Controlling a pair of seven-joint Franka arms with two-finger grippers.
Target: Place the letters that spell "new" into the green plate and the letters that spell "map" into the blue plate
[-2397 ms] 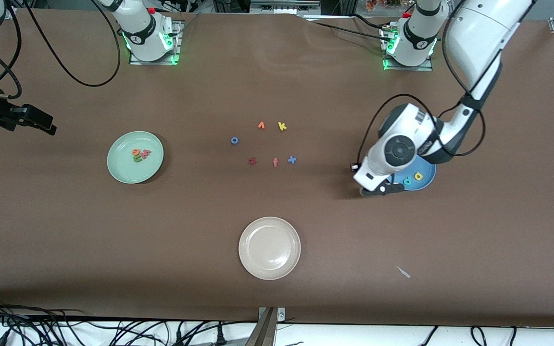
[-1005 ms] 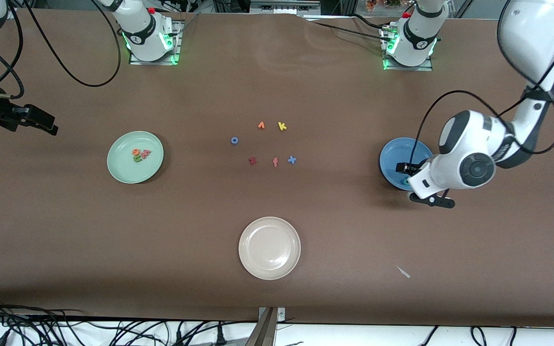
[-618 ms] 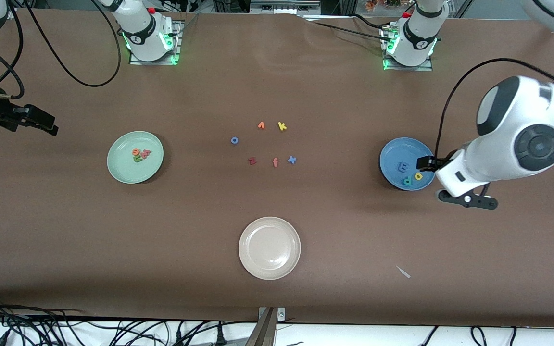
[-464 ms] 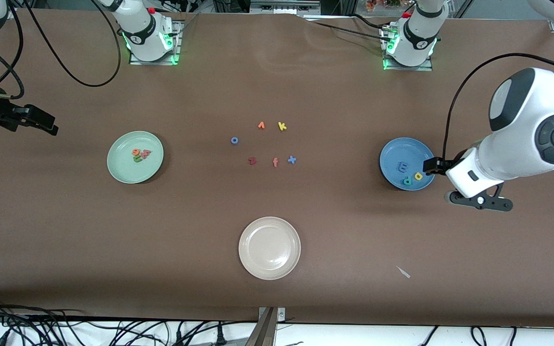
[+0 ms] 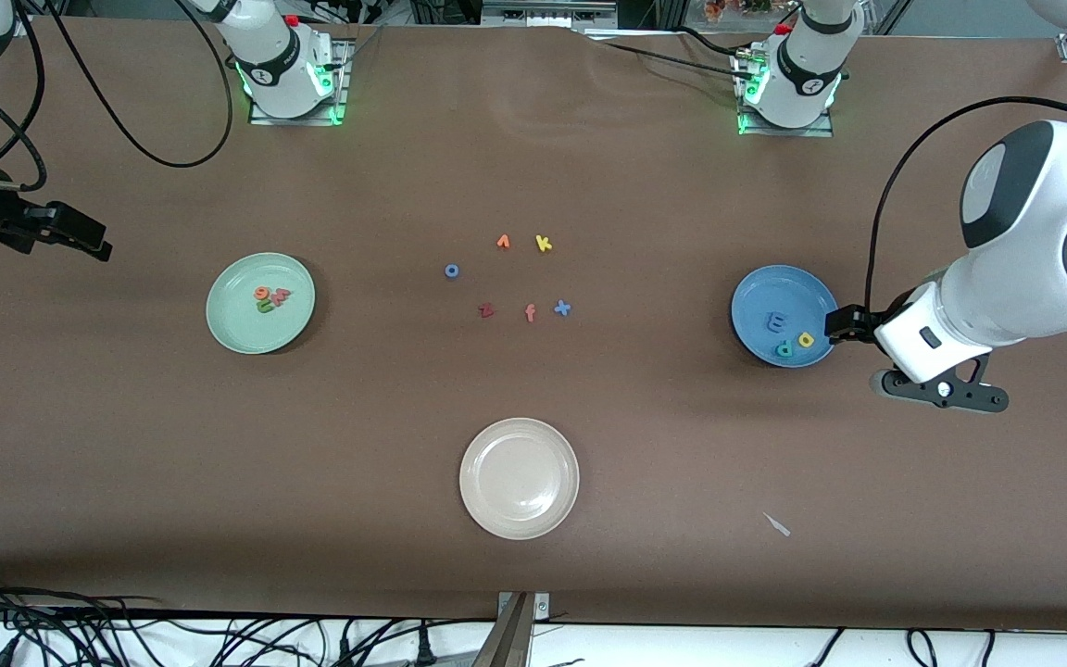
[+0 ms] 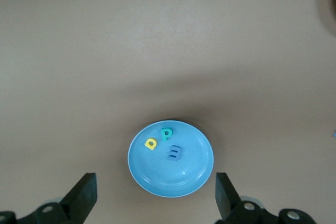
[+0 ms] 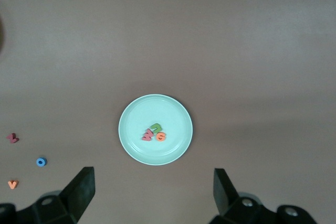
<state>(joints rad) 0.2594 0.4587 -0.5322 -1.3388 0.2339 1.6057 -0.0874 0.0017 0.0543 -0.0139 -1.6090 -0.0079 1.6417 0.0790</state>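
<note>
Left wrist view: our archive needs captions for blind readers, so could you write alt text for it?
A blue plate on a brown table holds three foam letters: a yellow "a", a teal "p" and a blue "m". The left gripper is above it, jaws open and empty.

green plate (image 7: 133,112) on brown table (image 7: 236,40) | in plate, clustered and touching: green n (image 7: 156,128), pink-red w (image 7: 147,136), orange e (image 7: 161,137) | well apart from plate: dark red letter (image 7: 12,138), blue o (image 7: 41,162), orange letter (image 7: 12,184) | right hand (image 7: 152,192) fingers (image 7: 81,188) spread wide, empty
</note>
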